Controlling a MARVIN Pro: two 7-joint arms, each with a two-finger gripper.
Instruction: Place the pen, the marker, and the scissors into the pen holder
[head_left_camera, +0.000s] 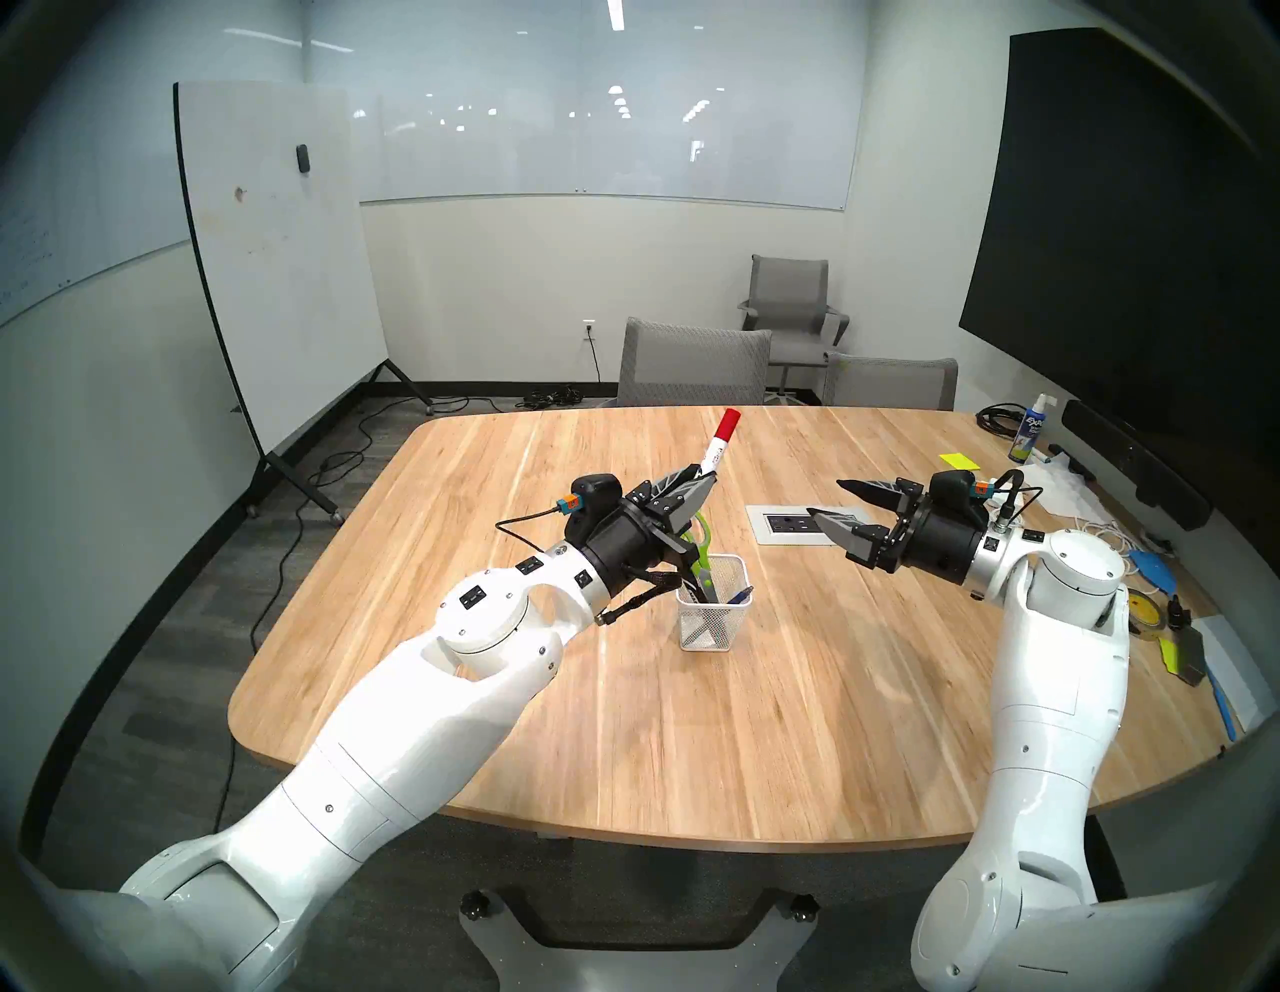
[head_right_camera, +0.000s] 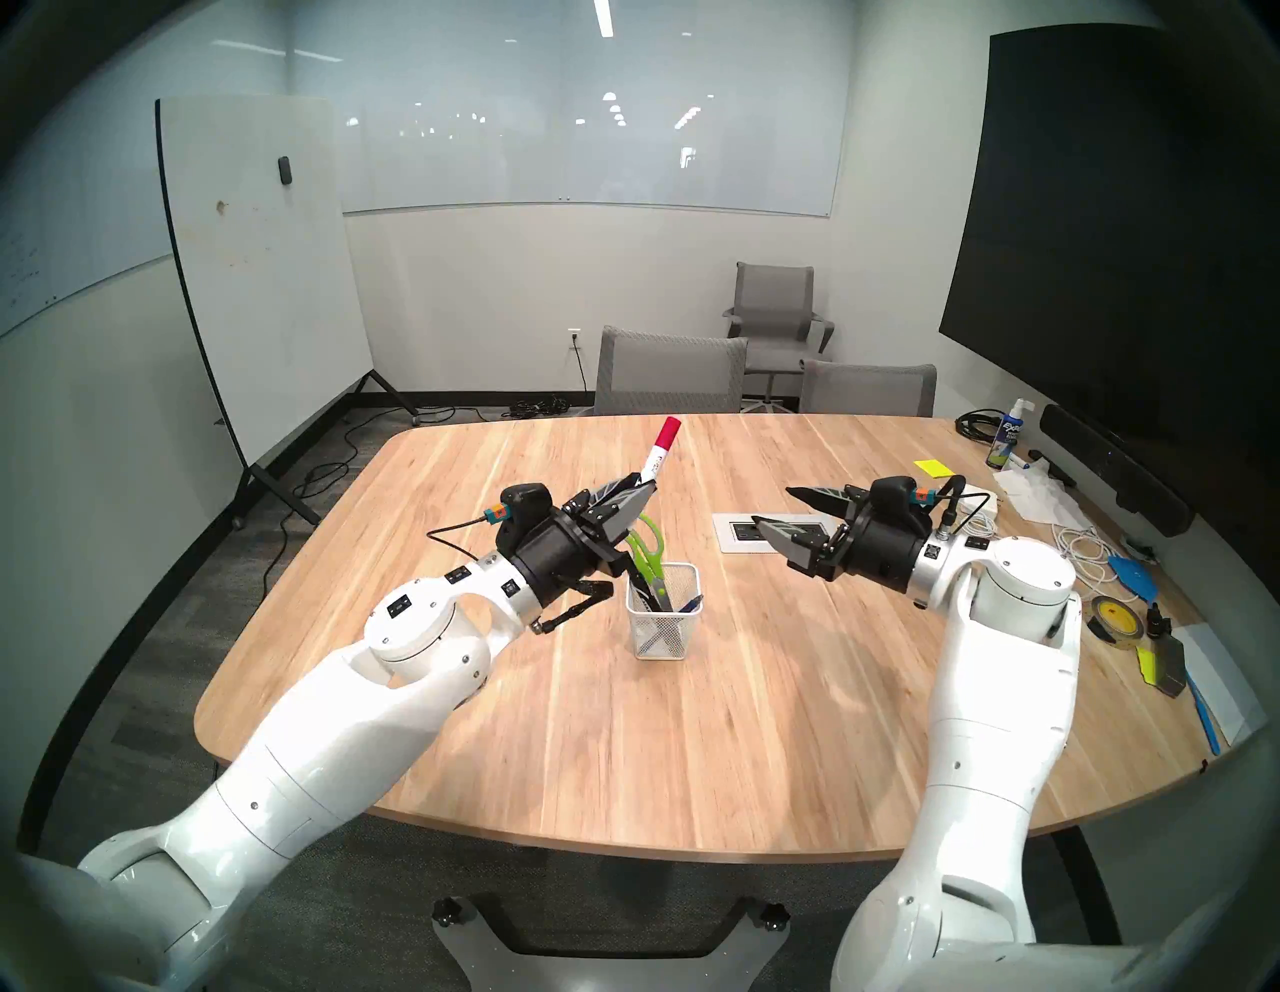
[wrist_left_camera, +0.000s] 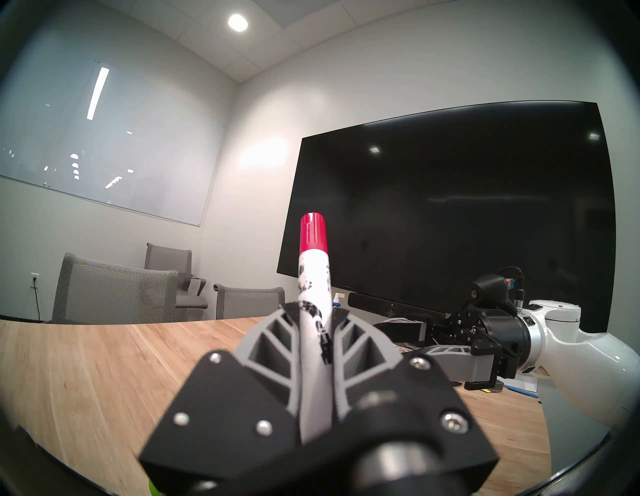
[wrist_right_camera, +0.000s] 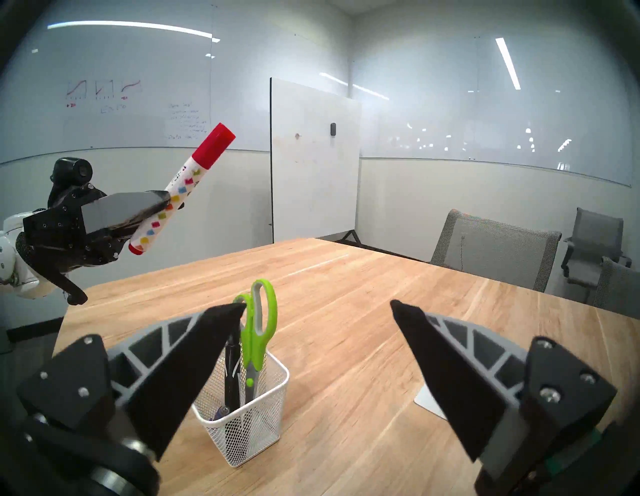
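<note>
Scissors (head_left_camera: 698, 547), pen (head_left_camera: 740, 596) and a black marker (wrist_right_camera: 231, 367) sit in our pen holder (head_left_camera: 713, 627) (mid-table). Our left gripper (head_left_camera: 703, 480) pinches the white marker (head_left_camera: 720, 443) above it, red cap up, while our right gripper (head_left_camera: 834, 506) hangs wide open and empty nearby.

Two markers (wrist_right_camera: 194, 176), one pen (head_left_camera: 740, 596), one pair of scissors (wrist_right_camera: 258, 325), one pen holder (wrist_right_camera: 256, 426), three chairs (head_left_camera: 692, 364).

Scissors (head_left_camera: 699, 554) in pen holder (head_left_camera: 713, 623) (upright)
</note>
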